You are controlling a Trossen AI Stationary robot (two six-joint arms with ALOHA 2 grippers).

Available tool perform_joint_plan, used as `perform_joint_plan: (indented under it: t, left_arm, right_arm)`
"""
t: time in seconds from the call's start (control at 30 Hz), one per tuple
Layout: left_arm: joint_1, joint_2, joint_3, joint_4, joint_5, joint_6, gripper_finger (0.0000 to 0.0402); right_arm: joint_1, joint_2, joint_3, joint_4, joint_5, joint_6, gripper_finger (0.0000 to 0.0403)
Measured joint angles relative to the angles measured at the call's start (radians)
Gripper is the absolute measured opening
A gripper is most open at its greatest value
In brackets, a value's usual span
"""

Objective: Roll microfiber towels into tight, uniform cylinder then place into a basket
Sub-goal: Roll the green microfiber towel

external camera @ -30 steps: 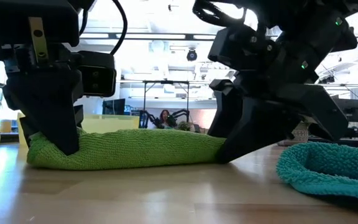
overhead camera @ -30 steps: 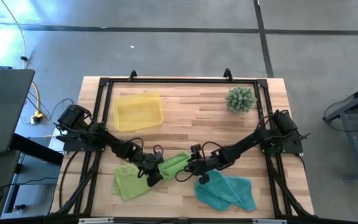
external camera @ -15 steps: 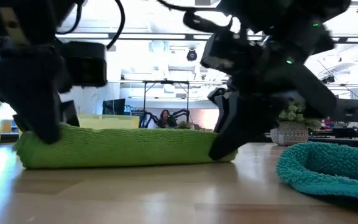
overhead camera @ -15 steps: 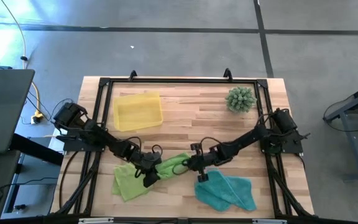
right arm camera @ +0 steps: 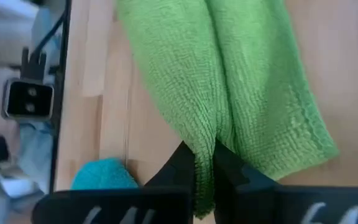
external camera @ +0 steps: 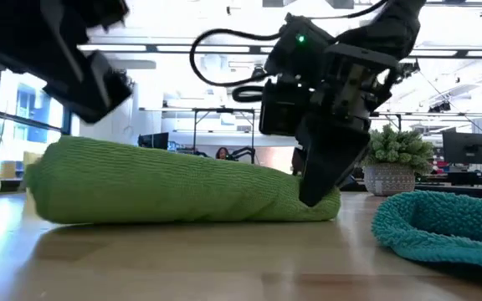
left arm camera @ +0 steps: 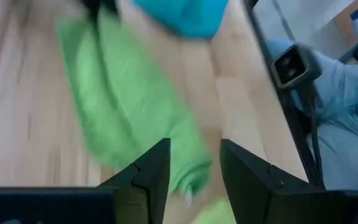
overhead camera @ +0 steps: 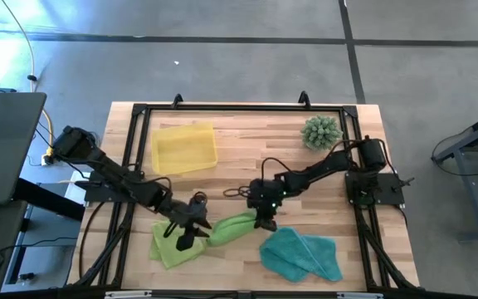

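Note:
A lime green towel [overhead camera: 229, 227], loosely rolled, lies on the wood table near its front middle. My right gripper [overhead camera: 264, 218] is shut on its right end. My left gripper [left arm camera: 194, 163] hangs open above the roll's left end, clear of it [external camera: 82, 58]. A second lime green towel [overhead camera: 166, 247] lies flat just left of the roll. A teal towel [overhead camera: 302, 254] lies crumpled to the right. The yellow basket [overhead camera: 183, 148] stands at the far left of the table with nothing in it. My right gripper pinches a raised fold of cloth [right arm camera: 205, 140] at the roll's right end between its two fingers [right arm camera: 182, 163]. It comes from above, slanting down [external camera: 318, 180]. The roll lies along the table, its underside [external camera: 182, 219] resting on the wood.
A spiky green plant [overhead camera: 320, 132] in a pot stands at the far right. A black metal frame [overhead camera: 239, 108] runs around the table's edges. Bare wood lies between the basket and the towels.
My left gripper has opened, let go of the roll's left end and risen clear almost straight up. My right gripper has shut on the roll's right end. The roll has stayed on the table and looks thicker and looser than before.

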Motion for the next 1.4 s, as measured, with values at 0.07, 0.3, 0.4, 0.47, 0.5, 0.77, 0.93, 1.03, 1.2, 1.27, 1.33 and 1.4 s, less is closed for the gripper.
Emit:
perform_joint_plan:
  t: [0.07,0.3,0.4,0.47,0.5,0.77,0.93,1.03,1.2,1.27,1.33,1.4]
  left_arm:
    - [-0.033,0.01,0.0,0.076,-0.056,0.05,0.0129]
    - [-0.107,0.12,0.001,0.176,-0.216,0.098,0.0129]
    - [-0.111,0.167,0.001,0.176,-0.264,0.081,0.0129]
    - [-0.105,0.192,0.001,0.18,-0.279,0.067,0.0129]
    - [-0.101,0.204,0.001,0.18,-0.278,0.059,0.0129]
    - [-0.08,0.275,0.002,0.173,-0.261,0.004,0.0129]
    - [-0.055,0.305,0.007,0.138,-0.193,-0.074,0.0129]
    - [-0.044,0.314,0.007,0.131,-0.147,-0.106,0.0129]
    - [-0.041,0.32,0.007,0.134,-0.126,-0.126,0.0129]
    - [-0.04,0.32,0.007,0.135,-0.125,-0.149,0.0129]
    - [-0.041,0.32,0.006,0.135,-0.125,-0.16,0.0129]
    - [-0.041,0.321,0.006,0.134,-0.125,-0.161,0.0129]
  right_arm:
    - [-0.015,0.0,0.0,-0.005,-0.005,0.045,0.0004]
    - [-0.039,-0.001,0.001,-0.013,-0.022,0.07,0.0004]
    - [-0.039,-0.001,0.001,-0.013,-0.021,0.07,0.0004]
    - [-0.039,-0.001,0.002,-0.012,-0.021,0.07,0.0004]
    - [-0.039,-0.001,0.002,-0.012,-0.021,0.07,0.0005]
    - [-0.039,-0.002,0.002,-0.012,-0.021,0.064,0.0005]
    - [-0.039,-0.002,0.002,-0.012,-0.021,0.012,0.0027]
    - [-0.039,-0.002,0.002,-0.013,-0.025,-0.085,0.0059]
    - [-0.045,-0.036,0.003,-0.084,-0.041,-0.259,0.011]
    - [-0.05,-0.069,0.001,-0.131,-0.019,-0.327,0.0121]
    - [-0.05,-0.111,0.001,-0.175,0.034,-0.392,0.0125]
    - [-0.037,-0.155,0.001,-0.202,0.128,-0.464,0.0125]
